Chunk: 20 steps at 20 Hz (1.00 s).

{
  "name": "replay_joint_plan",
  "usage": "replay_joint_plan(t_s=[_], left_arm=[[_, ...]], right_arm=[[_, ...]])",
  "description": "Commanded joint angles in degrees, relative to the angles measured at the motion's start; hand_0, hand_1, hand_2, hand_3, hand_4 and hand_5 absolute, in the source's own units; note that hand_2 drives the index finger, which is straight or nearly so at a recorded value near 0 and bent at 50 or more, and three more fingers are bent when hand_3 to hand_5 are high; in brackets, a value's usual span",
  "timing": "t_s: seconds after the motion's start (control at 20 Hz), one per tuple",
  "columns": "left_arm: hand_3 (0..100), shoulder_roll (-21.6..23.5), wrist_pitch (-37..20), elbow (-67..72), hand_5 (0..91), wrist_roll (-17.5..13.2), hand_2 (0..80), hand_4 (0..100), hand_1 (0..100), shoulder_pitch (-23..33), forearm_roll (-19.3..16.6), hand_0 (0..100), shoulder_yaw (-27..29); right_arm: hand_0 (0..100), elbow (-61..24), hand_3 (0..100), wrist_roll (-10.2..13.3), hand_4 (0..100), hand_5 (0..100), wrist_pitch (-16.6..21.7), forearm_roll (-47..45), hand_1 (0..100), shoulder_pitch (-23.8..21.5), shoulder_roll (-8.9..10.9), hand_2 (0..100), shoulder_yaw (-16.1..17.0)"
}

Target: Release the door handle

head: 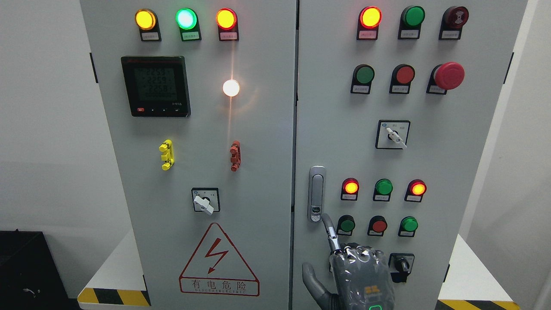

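Pale grey steel cabinet doors (258, 142) carry round lamps: an amber one (145, 19), a bright green one (186, 18) and glowing red-orange ones (370, 17). A red mushroom-shaped button (449, 75) sits at the right. The triangular warning sign (218, 262) is grey with a red outline and red lightning bolt. The base (114, 296) bears yellow-and-black diagonal stripes. The dark grey glossy robot hand (359, 275) shows beside a silver metal door handle (317, 193)
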<state>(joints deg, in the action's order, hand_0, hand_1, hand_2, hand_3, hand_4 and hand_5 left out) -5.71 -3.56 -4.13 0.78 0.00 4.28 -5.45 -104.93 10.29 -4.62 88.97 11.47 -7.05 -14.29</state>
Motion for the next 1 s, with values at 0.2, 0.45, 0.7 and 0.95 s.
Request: replay_joint_plan(t_s=[0.2, 0.45, 0.7, 0.95], left_arm=[[0, 0.0, 0.0, 0.0, 0.0, 0.0, 0.0, 0, 56, 1.0, 0.0, 12, 0.0], [0, 0.0, 0.0, 0.0, 0.0, 0.0, 0.0, 0, 56, 1.0, 0.0, 12, 0.0], [0, 0.0, 0.0, 0.0, 0.0, 0.0, 0.0, 0, 56, 1.0, 0.0, 12, 0.0], [0, 0.0, 0.0, 0.0, 0.0, 0.0, 0.0, 0, 56, 1.0, -0.1, 12, 0.0]], right_arm=[[40, 4.3, 100, -0.4, 100, 100, -1.1, 0.6, 27, 2.0, -0.16, 4, -1.4], [41, 5.0, 100, -0.4, 100, 100, -2.9, 0.6, 27, 3.1, -0.16, 5, -1.4], [41, 5.0, 100, -0.4, 100, 100, -2.9, 0.6, 27, 3.2, -0.16, 6, -1.4], [41, 5.0, 100, -0.4, 100, 100, -2.9, 0.7, 27, 3.3, -0.07, 6, -1.4]])
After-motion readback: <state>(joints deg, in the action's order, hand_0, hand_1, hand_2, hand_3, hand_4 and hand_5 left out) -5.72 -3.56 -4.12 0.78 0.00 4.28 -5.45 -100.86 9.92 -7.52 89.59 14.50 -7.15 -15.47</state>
